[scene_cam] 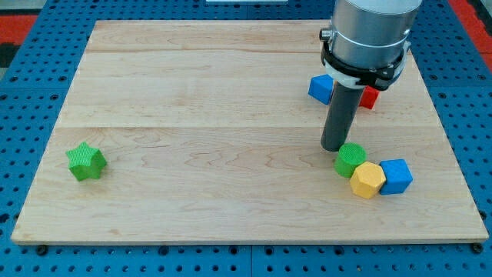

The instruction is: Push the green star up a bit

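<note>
The green star [85,161] lies on the wooden board [231,115] near the view's left edge, low down. My tip [334,147] is far to the star's right, on the right part of the board. It stands just up and left of a green round block [350,158], close to it or touching; I cannot tell which.
A yellow hexagon block [367,180] and a blue cube [396,176] sit next to the green round block at the lower right. Another blue block [320,88] and a red block [370,98] lie behind the rod, partly hidden. A blue perforated surface surrounds the board.
</note>
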Robot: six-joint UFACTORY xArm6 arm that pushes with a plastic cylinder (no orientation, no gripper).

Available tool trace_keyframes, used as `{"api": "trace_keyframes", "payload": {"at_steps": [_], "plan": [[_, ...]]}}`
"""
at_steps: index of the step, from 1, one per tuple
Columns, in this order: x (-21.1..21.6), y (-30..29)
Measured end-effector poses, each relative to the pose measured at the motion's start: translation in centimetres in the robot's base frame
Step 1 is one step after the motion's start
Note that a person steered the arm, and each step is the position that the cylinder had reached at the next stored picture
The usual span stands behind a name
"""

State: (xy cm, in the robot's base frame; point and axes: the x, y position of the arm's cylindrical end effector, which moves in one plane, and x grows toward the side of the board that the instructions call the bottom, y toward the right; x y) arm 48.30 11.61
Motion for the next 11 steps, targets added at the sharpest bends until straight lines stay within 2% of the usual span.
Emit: {"api": "trace_keyframes", "payload": {"at_steps": [1,2,3,4,5,6,7,8,9,11], "plan": [[-1.7,-5.6],[-3.7,-14.5],[0.6,-20.9],[10.1,-20.9],[11.4,-29.9],[5.5,-40.1],[2.9,-42.0],[5.9,-35.4],[3.6,-32.6],[-1.7,-35.8]]}}
